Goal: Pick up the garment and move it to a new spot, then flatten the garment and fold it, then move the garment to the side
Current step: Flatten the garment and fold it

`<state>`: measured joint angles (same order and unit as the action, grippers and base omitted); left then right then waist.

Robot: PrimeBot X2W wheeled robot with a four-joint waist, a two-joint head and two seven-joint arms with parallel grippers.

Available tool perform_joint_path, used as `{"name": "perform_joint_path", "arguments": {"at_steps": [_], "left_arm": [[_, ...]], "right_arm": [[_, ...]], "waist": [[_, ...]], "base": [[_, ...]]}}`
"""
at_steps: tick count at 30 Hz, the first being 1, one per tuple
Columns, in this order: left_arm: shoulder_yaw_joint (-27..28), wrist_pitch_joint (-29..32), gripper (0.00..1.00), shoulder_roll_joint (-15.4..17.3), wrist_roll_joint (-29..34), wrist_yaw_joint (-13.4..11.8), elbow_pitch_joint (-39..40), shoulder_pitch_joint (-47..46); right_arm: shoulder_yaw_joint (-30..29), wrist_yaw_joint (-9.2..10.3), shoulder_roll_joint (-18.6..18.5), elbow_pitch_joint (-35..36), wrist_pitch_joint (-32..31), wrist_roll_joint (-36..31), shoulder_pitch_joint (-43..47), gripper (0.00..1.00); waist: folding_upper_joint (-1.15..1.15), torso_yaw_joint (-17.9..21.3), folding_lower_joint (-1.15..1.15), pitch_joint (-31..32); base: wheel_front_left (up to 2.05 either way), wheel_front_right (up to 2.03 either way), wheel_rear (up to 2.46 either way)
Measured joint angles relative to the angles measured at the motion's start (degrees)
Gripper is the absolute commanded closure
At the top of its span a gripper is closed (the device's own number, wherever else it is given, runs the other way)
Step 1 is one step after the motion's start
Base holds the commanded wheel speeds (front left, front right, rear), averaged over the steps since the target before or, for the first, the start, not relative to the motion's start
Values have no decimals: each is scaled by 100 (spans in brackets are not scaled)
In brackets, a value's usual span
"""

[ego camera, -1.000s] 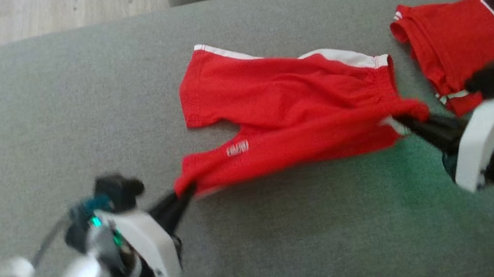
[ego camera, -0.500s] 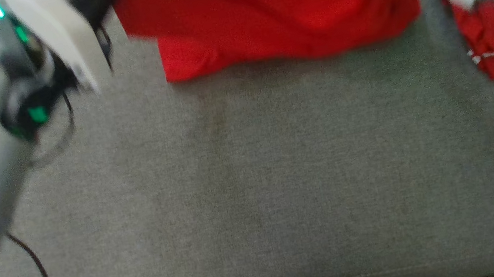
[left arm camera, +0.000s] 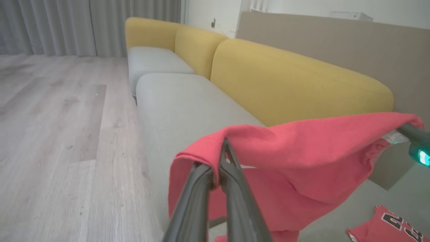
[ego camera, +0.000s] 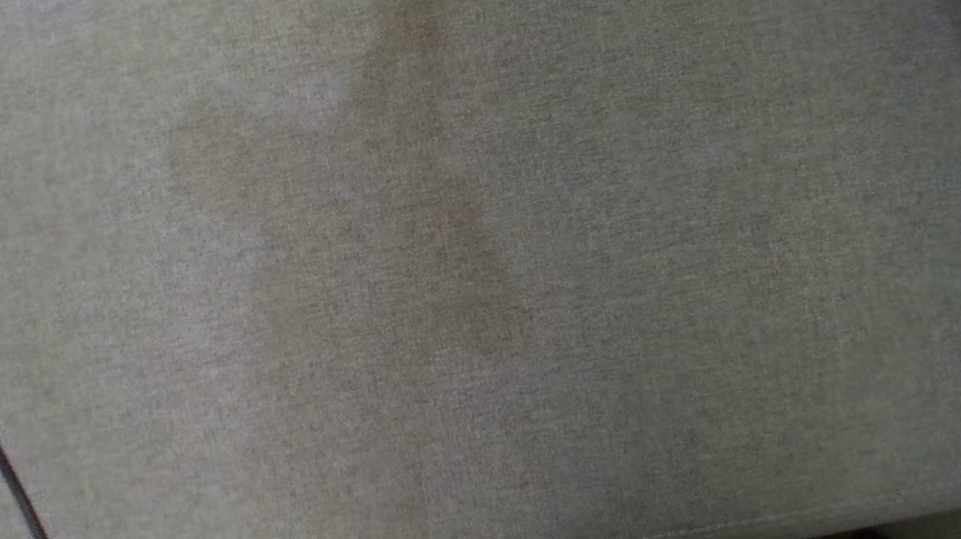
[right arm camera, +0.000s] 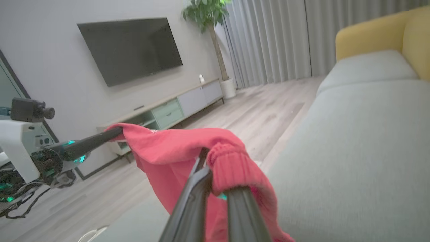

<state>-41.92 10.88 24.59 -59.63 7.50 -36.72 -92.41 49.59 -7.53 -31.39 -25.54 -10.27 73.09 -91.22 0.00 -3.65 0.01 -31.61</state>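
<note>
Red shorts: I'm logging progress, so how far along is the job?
Done: pickup; the red shorts hang stretched between the left gripper and right gripper, jaws shut on them, above the grey sofa seat. In hand: carrying them to a new spot. Left: flattening, folding, moving aside.

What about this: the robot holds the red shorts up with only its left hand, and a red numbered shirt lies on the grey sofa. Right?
Not quite: both hands hold the red shorts up. The left hand pinches one end and, in the right wrist view, the right hand pinches the waistband. The red numbered shirt does lie on the grey sofa.
</note>
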Motion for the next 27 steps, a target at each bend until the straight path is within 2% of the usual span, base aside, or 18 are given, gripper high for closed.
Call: {"name": "perform_joint_path", "arguments": {"at_steps": [7,13,19,22,27], "left_arm": [[-176,-291,100,-62,-267,0,-365,-661],[-870,-237,100,60,-789,1,-147,-3],[-1903,445,100,602,-1382,3,279,1370],[-2274,788,100,900,-1739,4,567,1930],[-2641,1248,100,1336,-2326,5,1121,2555]], "right_arm": [[299,0,5,-23,666,55,-531,100],[1101,0,-221,63,776,268,-92,100],[1994,0,-531,268,662,744,1092,100],[2275,0,-689,380,345,957,1596,100],[2420,0,-832,682,-363,1107,2362,100]], "waist": [[0,-30,-1,-99],[0,-111,-1,11],[0,-132,-1,392],[0,-128,-1,666],[1,-94,-2,1203]], "base": [[0,0,0],[0,0,0],[0,0,0],[0,0,0],[0,0,0]]}}
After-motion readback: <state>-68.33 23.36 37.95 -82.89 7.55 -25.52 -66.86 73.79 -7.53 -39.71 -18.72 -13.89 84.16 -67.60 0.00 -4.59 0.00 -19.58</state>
